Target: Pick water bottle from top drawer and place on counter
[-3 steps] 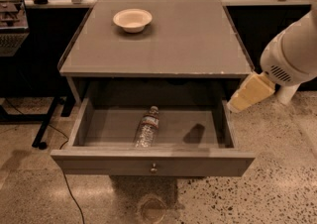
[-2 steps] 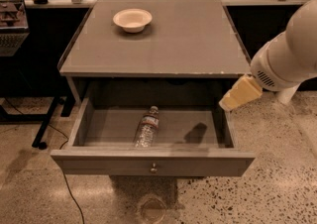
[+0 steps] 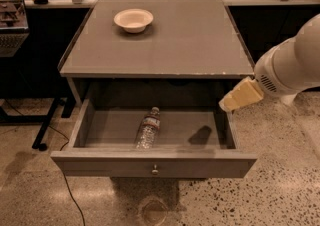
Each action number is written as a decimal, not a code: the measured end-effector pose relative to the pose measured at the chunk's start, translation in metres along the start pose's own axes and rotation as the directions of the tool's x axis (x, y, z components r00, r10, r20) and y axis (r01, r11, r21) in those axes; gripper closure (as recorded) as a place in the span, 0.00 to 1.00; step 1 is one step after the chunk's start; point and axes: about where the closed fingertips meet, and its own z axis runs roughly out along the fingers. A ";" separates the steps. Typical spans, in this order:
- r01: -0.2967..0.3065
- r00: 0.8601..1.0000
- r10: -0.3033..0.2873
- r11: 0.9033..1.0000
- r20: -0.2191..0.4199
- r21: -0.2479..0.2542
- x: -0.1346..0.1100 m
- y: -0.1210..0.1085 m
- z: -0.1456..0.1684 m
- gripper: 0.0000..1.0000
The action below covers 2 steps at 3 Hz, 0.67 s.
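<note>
The drawer [image 3: 100, 163] stands pulled open, knob [image 3: 155, 170] at the centre front. The bottle [image 3: 148, 129] lies on its side on the drawer floor, left of centre, cap pointing back. The gripper [image 3: 229, 103] hovers over the drawer's right rim (open or closed, I cannot tell). Behind, the counter [image 3: 175, 40] bears a white bowl [image 3: 133, 20].

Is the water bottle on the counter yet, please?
No, the water bottle lies in the top drawer, with the gripper above its right wall.

Small white bowl [image 3: 133, 20], speckled floor [image 3: 282, 190], black cable [image 3: 64, 182] at left, perhaps a laptop [image 3: 11, 42] far left, tool [image 3: 228, 104] at right.
</note>
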 end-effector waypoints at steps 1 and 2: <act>-0.047 0.991 0.053 0.998 0.123 -0.045 -0.008 -0.015 0.020 0.00; -0.146 0.958 0.180 0.976 0.222 -0.160 -0.011 -0.021 0.047 0.00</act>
